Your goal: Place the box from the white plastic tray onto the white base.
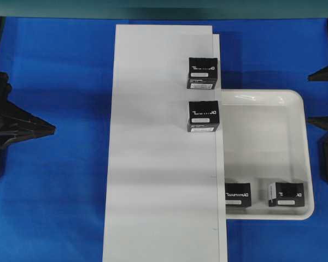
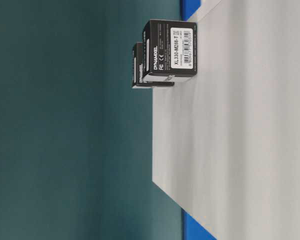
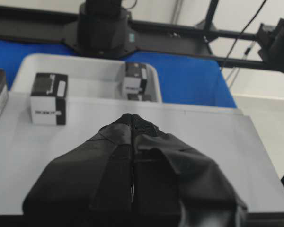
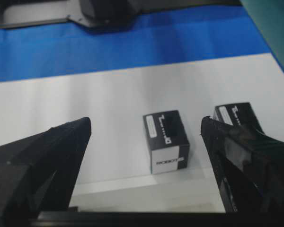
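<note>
Two black boxes stand on the right edge of the white base, one at the back and one nearer the middle. Two more boxes lie in the front of the white plastic tray. My left gripper is shut and empty, left of the base; its wrist view looks across the base at a box. My right gripper is open and empty at the tray's right side. In its wrist view the middle box shows between the fingers.
Blue cloth covers the table around the base and tray. The table-level view shows the two boxes on the base against a teal wall. The right arm's base stands beyond the tray.
</note>
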{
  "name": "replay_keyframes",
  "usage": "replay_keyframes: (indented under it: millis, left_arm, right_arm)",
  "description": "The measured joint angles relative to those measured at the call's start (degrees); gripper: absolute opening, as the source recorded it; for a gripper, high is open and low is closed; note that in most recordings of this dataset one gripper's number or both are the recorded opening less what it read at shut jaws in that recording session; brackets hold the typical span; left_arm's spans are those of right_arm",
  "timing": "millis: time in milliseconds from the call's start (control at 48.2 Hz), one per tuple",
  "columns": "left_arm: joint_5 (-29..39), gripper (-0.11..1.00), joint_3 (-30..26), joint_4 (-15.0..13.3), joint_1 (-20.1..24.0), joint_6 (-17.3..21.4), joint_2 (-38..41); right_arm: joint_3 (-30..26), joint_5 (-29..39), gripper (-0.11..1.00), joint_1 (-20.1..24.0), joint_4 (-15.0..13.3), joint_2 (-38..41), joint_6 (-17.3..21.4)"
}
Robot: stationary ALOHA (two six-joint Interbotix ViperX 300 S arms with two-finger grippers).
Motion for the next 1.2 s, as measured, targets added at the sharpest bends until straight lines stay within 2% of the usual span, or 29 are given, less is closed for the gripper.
replay_keyframes:
  millis: [1203]
  left_arm:
    - [-1.14, -0.07, 0.00, 0.00, 0.00, 0.09, -0.09]
  right_arm:
    - [1.23, -0.09, 0.96, 0.00, 0.00, -0.09, 0.00]
